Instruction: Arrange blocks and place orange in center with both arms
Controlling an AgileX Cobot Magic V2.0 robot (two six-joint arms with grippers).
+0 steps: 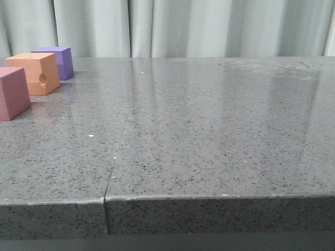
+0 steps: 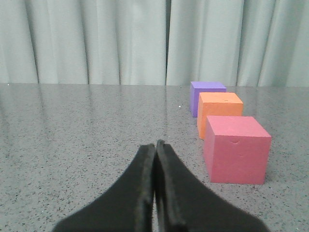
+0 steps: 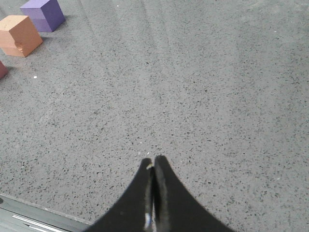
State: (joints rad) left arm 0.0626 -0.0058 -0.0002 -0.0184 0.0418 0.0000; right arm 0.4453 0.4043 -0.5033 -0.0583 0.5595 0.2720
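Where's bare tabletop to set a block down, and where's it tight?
Free: the whole stone tabletop right of the seam, out to the front edge and the curtain. Crowded: the far-left corner, where the purple cube, orange cube and pink-red cube line up closely.

My left gripper (image 2: pixel 155 145) was closed, its two black fingers pressed flat together with nothing between them, held low and pointing level over the table. My right gripper (image 3: pixel 154 160) was likewise pinched closed and empty, angled downward from higher up.
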